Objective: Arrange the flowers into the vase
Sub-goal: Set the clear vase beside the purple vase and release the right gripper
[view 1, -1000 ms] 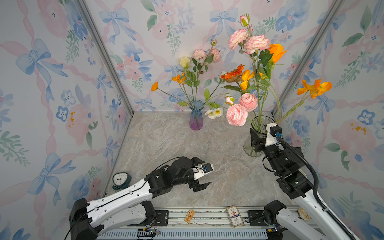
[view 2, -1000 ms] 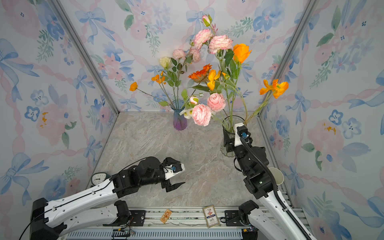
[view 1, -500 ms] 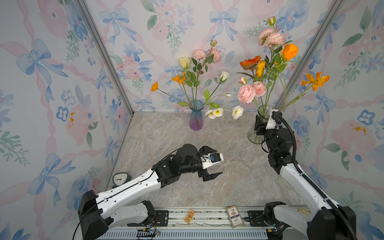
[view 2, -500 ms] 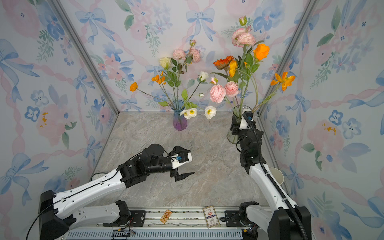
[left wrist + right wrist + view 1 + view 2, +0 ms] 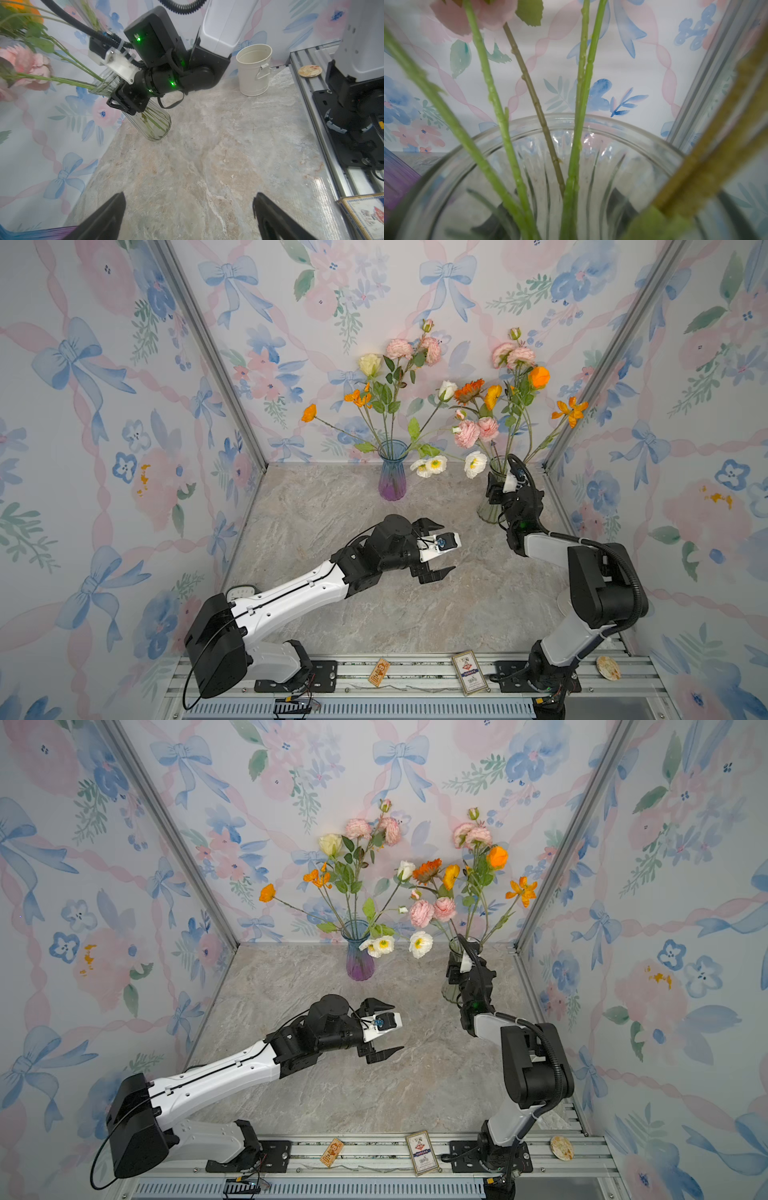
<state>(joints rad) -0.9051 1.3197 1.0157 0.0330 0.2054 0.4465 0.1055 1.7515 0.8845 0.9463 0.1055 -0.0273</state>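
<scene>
Front rail (image 5: 415, 668): small card box (image 5: 469, 672), not involved.

Mid tabletop (image 5: 332, 614): left gripper (image 5: 446, 547) hovers above bare stone. Its jaws are spread as wide as they go, with nothing between them. Likely waiting to take a stem.

Right rear corner: right gripper (image 5: 494, 495) has its jaws closed around the upper body of the clear vase (image 5: 487, 512). The left wrist view confirms the clamp. Probably steadying or repositioning it so the stems don't tip it. Cannot tell whether the base sits on the tabletop or just clear of it.

Flowers are all in vases, with none loose on the tabletop. The clear vase holds pink roses (image 5: 476, 432), an orange poppy (image 5: 539, 377) and an orange gerbera (image 5: 469, 390). Their green stems fan apart inside the ribbed glass, per the right wrist view.

Back wall: blue-purple vase (image 5: 392, 472), free-standing, holds a cream rose (image 5: 369, 364) and more pink and orange blooms. White poppies (image 5: 432, 464) droop low between the two vases.
</scene>
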